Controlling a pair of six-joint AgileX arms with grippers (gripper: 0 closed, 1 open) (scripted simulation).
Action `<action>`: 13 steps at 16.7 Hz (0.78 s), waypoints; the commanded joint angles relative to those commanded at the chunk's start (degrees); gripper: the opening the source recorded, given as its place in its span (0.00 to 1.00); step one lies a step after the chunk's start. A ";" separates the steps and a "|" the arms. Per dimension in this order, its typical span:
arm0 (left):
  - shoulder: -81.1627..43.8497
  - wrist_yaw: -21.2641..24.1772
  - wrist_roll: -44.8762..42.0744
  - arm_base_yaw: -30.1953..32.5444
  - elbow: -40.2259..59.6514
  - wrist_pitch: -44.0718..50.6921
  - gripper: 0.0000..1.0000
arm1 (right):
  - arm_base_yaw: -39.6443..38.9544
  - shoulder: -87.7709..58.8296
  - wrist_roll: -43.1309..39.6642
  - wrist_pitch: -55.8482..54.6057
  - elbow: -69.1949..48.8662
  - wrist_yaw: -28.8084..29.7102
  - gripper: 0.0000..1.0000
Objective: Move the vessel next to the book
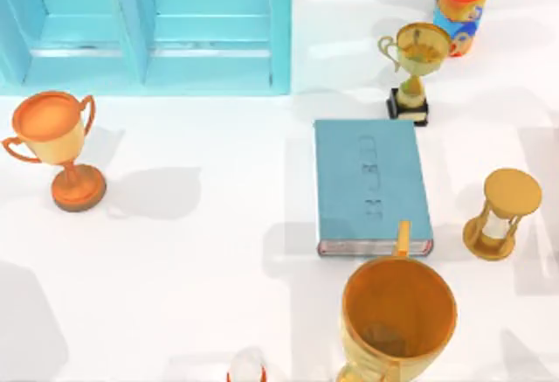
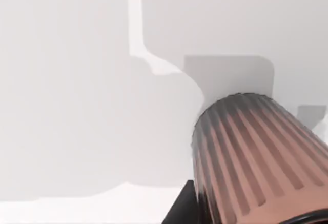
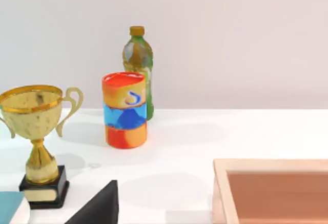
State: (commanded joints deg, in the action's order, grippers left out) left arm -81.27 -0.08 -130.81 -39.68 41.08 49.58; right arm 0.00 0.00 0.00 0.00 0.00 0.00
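The vessel (image 2: 256, 157), a pinkish-brown ribbed tumbler, looms close in the left wrist view over the white table. A dark part of my left gripper (image 2: 179, 208) sits right against its side. The book (image 1: 371, 185), a teal-blue hardcover, lies flat right of the table's centre, and its corner (image 3: 10, 203) appears in the right wrist view. A dark part of my right gripper (image 3: 97, 206) is seen low in the right wrist view, near the book's far end.
A large orange-gold handled cup (image 1: 397, 316) stands just in front of the book. Behind it are a gold trophy (image 1: 417, 67), a colourful can (image 1: 460, 13) and a bottle (image 3: 137, 65). An hourglass (image 1: 500, 214) stands right, an orange trophy (image 1: 57, 146) left, a blue cabinet (image 1: 148, 24) back left.
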 joint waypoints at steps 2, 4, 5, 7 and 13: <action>0.74 0.00 -0.33 0.26 1.63 2.23 0.00 | 0.00 0.00 0.00 0.00 0.00 0.00 1.00; 1.80 0.01 -0.44 0.26 4.08 6.80 0.00 | 0.00 0.00 0.00 0.00 0.00 0.00 1.00; 2.53 0.01 -0.15 0.14 5.46 9.19 0.00 | 0.00 0.00 0.00 0.00 0.00 0.00 1.00; 3.92 0.01 0.24 0.08 7.83 12.18 0.00 | 0.00 0.00 0.00 0.00 0.00 0.00 1.00; 3.82 0.17 0.61 0.50 8.53 12.77 0.00 | 0.00 0.00 0.00 0.00 0.00 0.00 1.00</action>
State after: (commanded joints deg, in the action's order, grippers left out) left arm -77.45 0.10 -130.21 -39.18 49.61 62.36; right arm 0.00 0.00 0.00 0.00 0.00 0.00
